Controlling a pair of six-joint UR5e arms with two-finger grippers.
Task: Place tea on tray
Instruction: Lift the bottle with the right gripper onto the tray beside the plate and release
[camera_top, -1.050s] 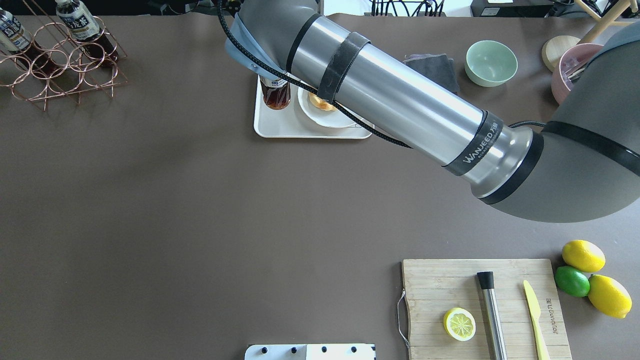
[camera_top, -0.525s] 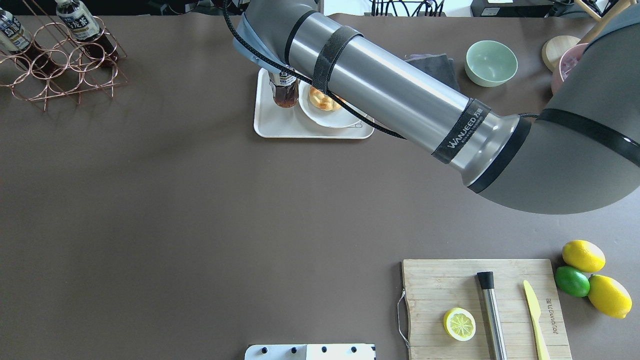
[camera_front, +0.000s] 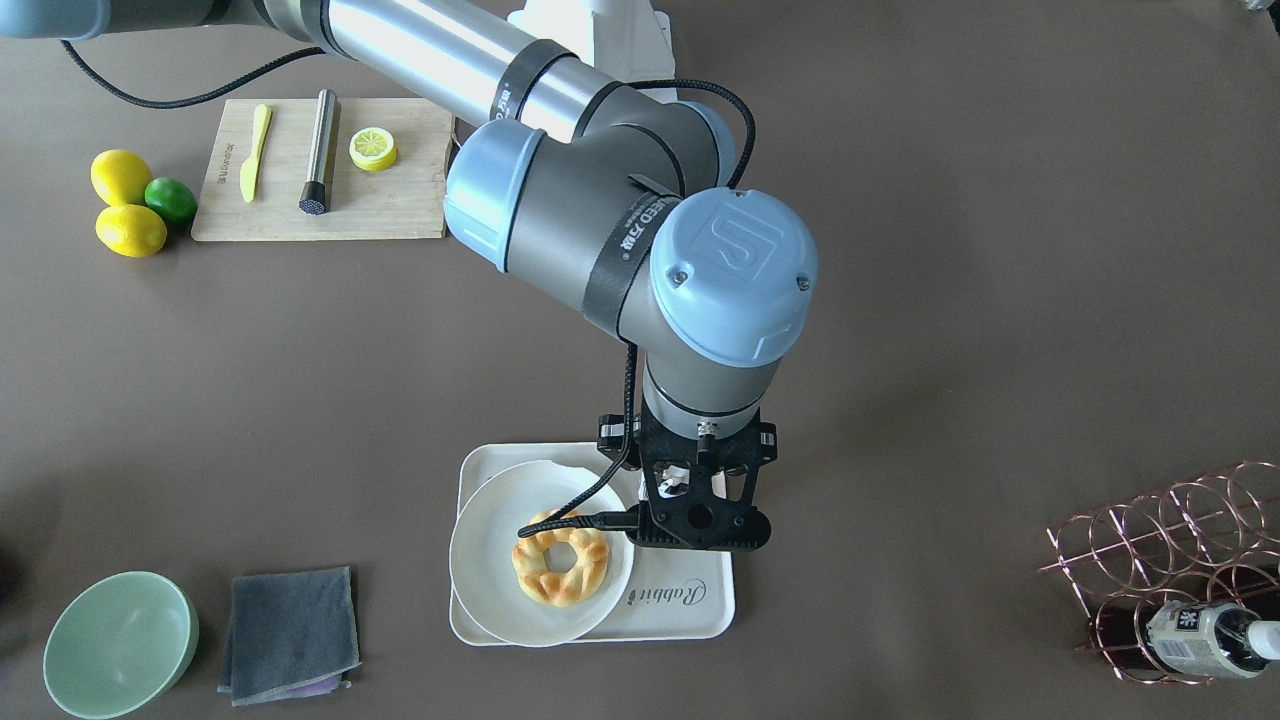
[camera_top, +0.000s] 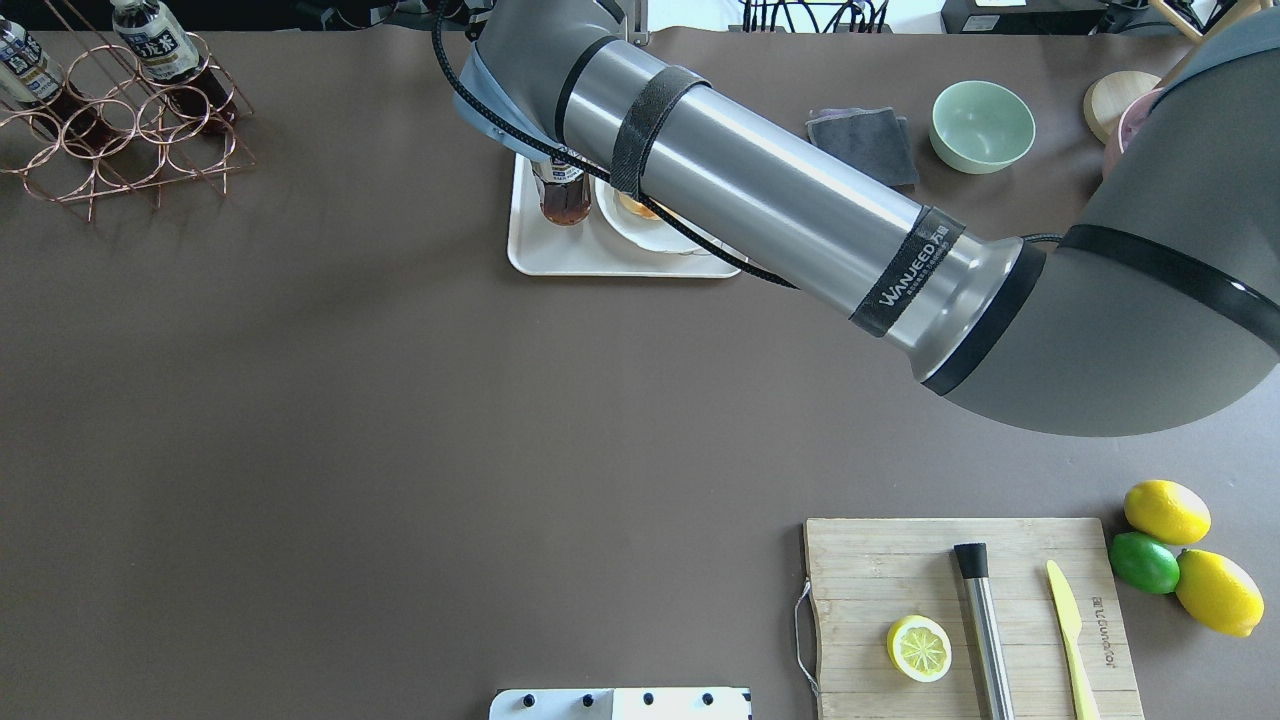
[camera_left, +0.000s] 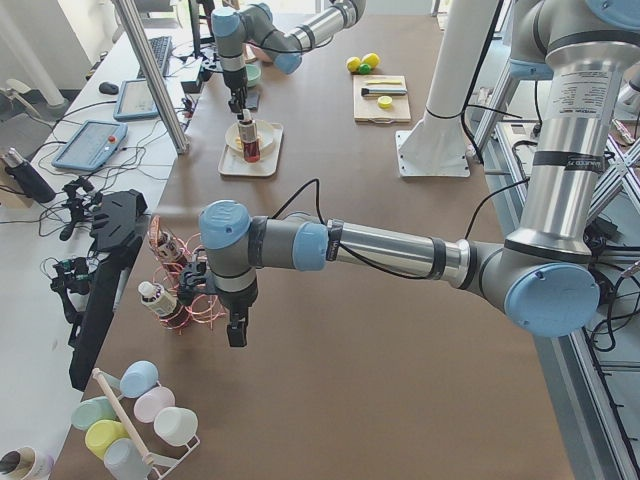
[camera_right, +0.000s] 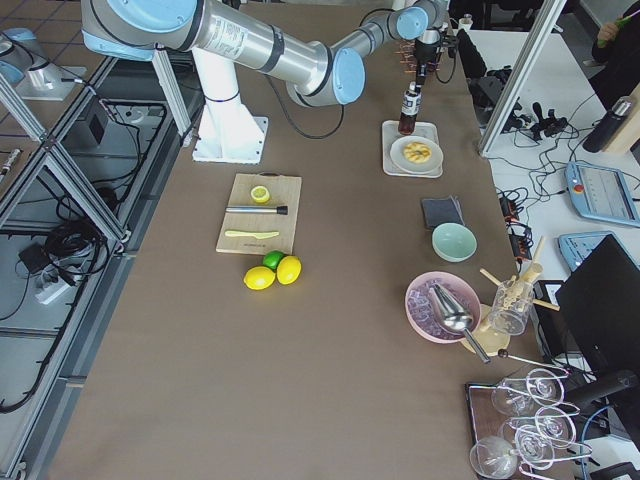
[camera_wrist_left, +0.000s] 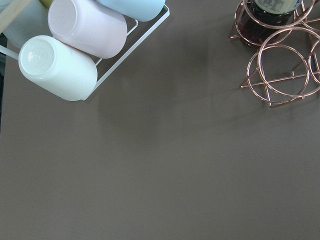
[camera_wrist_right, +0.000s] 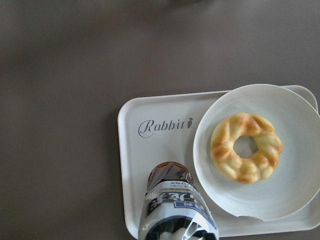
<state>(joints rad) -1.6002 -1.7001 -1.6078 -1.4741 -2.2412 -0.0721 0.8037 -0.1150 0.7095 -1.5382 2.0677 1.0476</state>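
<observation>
Your right gripper (camera_front: 700, 525) pinches the tea (camera_top: 565, 195) near its white cap and holds it upright at the tray (camera_top: 560, 258). The cap is up, the base down and the long axis vertical. It stands just beside a round plate (camera_wrist_right: 295, 200) carrying a ring-shaped pastry (camera_wrist_right: 246, 146). Whether the base touches the tray floor cannot be told. The bottle's white-and-dark-blue label faces the wrist camera, its characters too blurred to read. Grey script on the tray reads "Rabbit"; a black strap (camera_top: 905, 280) on the right arm reads "WANJEED". Your left gripper (camera_left: 236, 338) hangs above the table (camera_top: 400, 450) near a copper wire rack (camera_top: 120, 130) holding two like bottles, and you cannot tell whether its claw is spread. The table is dark matte brown; a pale bench (camera_left: 25, 240) with tablets (camera_left: 88, 145) runs along the operators' side.
</observation>
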